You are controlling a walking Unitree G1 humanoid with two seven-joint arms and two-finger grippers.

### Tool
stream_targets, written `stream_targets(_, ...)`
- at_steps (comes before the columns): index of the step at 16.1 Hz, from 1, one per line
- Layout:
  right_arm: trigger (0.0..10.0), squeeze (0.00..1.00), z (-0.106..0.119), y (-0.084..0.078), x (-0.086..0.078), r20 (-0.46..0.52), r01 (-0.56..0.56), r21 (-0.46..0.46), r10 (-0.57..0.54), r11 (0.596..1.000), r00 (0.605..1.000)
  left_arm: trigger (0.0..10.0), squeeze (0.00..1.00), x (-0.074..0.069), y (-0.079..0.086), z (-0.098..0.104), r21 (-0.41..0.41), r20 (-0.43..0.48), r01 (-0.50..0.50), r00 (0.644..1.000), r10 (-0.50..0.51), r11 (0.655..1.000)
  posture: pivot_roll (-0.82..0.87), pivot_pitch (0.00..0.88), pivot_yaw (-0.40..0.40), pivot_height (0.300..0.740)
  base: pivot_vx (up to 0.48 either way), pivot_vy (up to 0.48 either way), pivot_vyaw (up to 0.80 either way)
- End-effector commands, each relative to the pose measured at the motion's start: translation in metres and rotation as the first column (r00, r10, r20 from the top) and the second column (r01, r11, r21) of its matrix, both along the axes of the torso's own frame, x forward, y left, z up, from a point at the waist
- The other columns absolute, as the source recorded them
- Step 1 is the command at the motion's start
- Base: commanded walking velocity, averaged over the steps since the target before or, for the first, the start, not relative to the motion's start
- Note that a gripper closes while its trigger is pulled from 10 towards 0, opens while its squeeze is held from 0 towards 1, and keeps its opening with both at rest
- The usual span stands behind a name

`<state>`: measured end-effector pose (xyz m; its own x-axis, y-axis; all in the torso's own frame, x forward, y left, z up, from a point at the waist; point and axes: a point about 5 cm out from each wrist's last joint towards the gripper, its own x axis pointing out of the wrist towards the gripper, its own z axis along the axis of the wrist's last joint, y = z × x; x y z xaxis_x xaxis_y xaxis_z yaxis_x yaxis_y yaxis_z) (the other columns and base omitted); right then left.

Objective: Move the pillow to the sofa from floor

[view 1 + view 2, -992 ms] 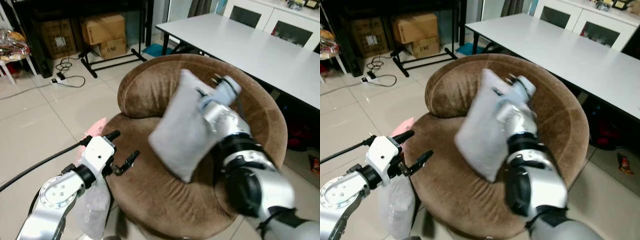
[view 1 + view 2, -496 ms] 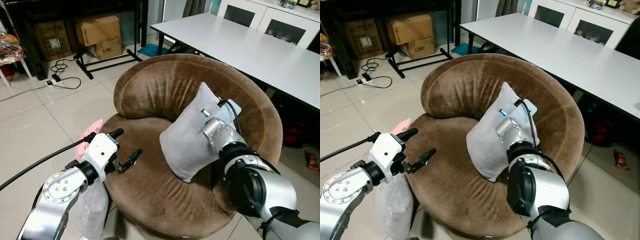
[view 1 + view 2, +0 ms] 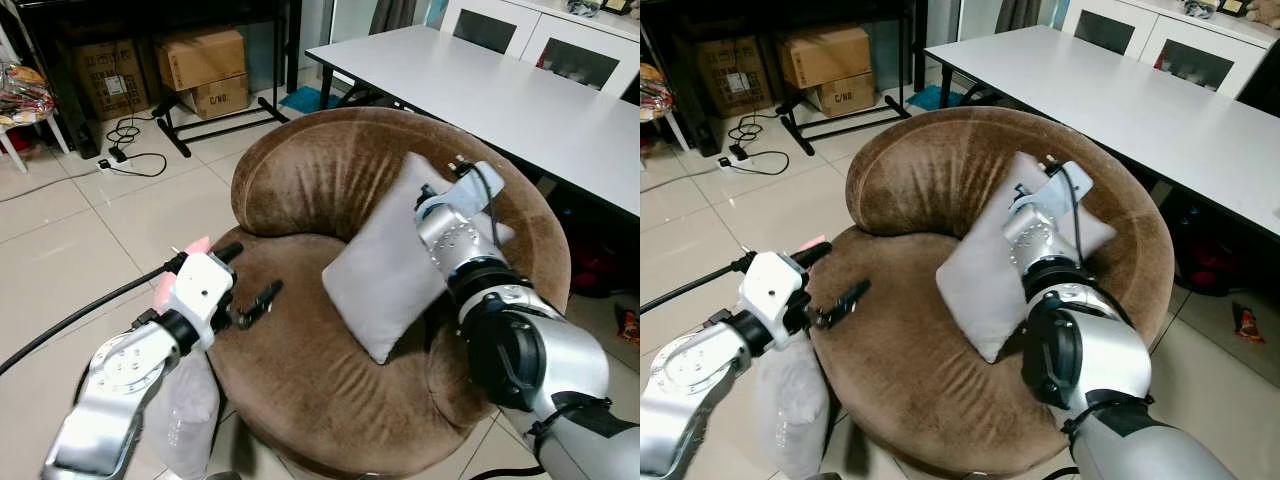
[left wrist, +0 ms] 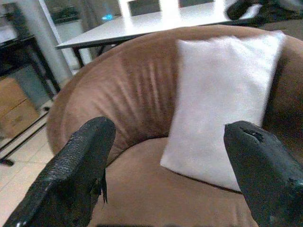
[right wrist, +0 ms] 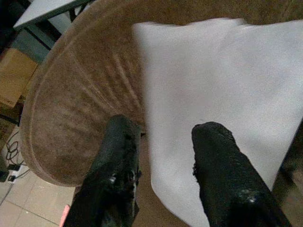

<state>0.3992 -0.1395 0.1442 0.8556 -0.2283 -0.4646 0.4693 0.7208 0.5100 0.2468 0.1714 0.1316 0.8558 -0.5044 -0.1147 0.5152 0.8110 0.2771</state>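
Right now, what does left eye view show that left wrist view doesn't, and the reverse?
Left eye view alone: a power strip, the pink item beside the sofa, and the right arm against the pillow.

Left wrist view alone: the left gripper from behind, its fingers wide apart, framing the pillow.

Both: the grey pillow propped on the brown sofa, and the white table.
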Motion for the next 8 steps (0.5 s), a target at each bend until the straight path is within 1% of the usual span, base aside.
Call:
stream_targets(1,10.0,1.00,0.013,-0.004,0.005,0.082,-0.026,-0.032,0.029,0.999,0.996,10.0,0.00,0.006,0.002,0.005,-0.008,0.040,-0.059,0.997,0.059,0.998,0.09,0.000,-0.073,0.740,0.000,0.000,0.00)
stream_targets(2,10.0,1.00,0.021,-0.004,0.006,0.165,-0.089,-0.139,0.112,0.986,0.980,10.0,0.00,0.008,0.001,0.006,-0.041,0.053,-0.106,0.993,0.109,0.993,0.08,0.000,-0.074,0.740,0.000,0.000,0.00)
stream_targets(3,10.0,1.00,0.025,0.000,0.005,0.215,-0.155,-0.243,0.209,0.958,0.954,10.0,0.00,0.009,0.000,0.006,-0.059,0.059,-0.138,0.988,0.142,0.989,0.07,0.000,-0.075,0.740,0.000,0.000,0.00)
stream_targets(4,10.0,1.00,0.026,0.004,-0.002,0.264,-0.225,-0.292,0.304,0.930,0.915,10.0,0.00,0.006,-0.002,0.004,-0.067,0.046,-0.166,0.984,0.170,0.984,0.07,0.000,-0.076,0.740,0.000,0.000,0.00)
stream_targets(5,10.0,0.47,0.023,0.006,-0.015,0.282,-0.273,-0.356,0.382,0.894,0.880,10.0,0.00,0.004,0.000,0.000,-0.071,0.025,-0.219,0.975,0.221,0.973,0.06,0.000,-0.080,0.740,0.000,0.000,0.00)
stream_targets(6,10.0,0.18,0.020,0.006,-0.024,0.286,-0.295,-0.386,0.417,0.874,0.863,10.0,0.00,0.003,0.001,-0.001,-0.071,0.027,-0.238,0.970,0.241,0.969,0.06,0.000,-0.082,0.740,0.000,0.000,0.00)
stream_targets(7,10.0,0.00,0.010,0.006,-0.046,0.261,-0.351,-0.491,0.519,0.797,0.814,10.0,0.00,0.001,0.003,-0.002,-0.063,0.045,-0.268,0.962,0.271,0.961,0.06,0.000,-0.081,0.740,0.000,0.000,0.00)
stream_targets(8,10.0,0.00,0.007,0.006,-0.054,0.247,-0.371,-0.529,0.557,0.763,0.793,10.0,0.00,0.001,0.004,-0.002,-0.059,0.055,-0.277,0.958,0.280,0.959,0.06,0.000,-0.081,0.740,0.000,0.000,0.00)
